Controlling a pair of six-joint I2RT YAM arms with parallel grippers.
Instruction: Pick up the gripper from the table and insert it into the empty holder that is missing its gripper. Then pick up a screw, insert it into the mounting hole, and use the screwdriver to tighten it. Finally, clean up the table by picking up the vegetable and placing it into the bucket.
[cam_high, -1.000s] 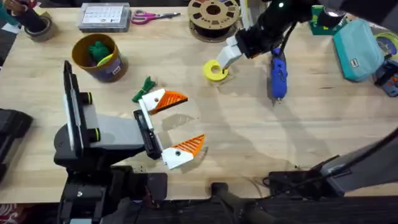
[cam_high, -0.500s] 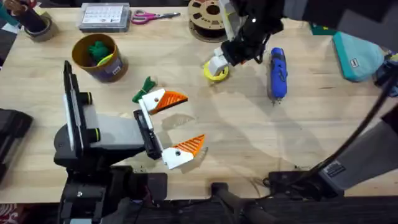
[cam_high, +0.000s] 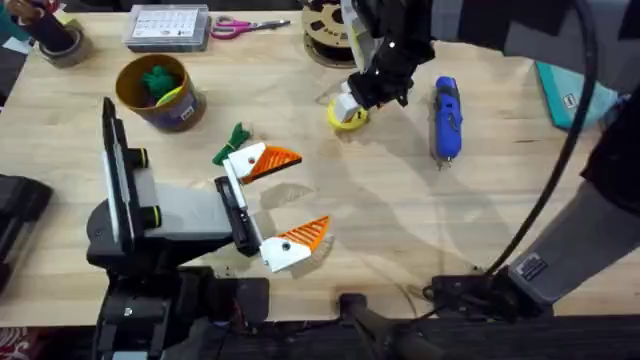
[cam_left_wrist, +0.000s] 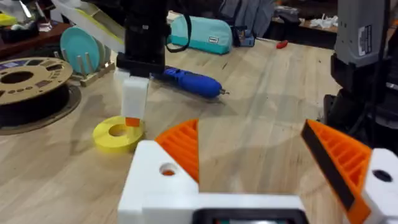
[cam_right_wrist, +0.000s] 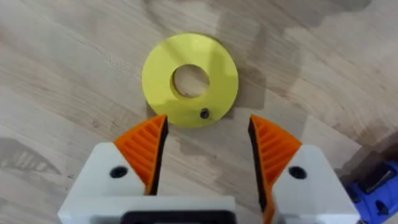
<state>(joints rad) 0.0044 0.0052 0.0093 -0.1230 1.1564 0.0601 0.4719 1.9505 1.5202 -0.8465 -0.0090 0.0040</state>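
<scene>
My right gripper, jaws wide, hovers over the tiny screw on yellow ring, upper-centre: light, slippery, prob. pinch its sides.

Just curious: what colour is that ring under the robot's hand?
Yellow; the ring shows best in the right wrist view, below the right hand.

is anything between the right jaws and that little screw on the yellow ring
Nothing visible does. In the right wrist view the right gripper hangs open directly over the yellow ring, and the small dark screw lies exposed on the ring's near rim, in line with the gap between the jaws.
</scene>
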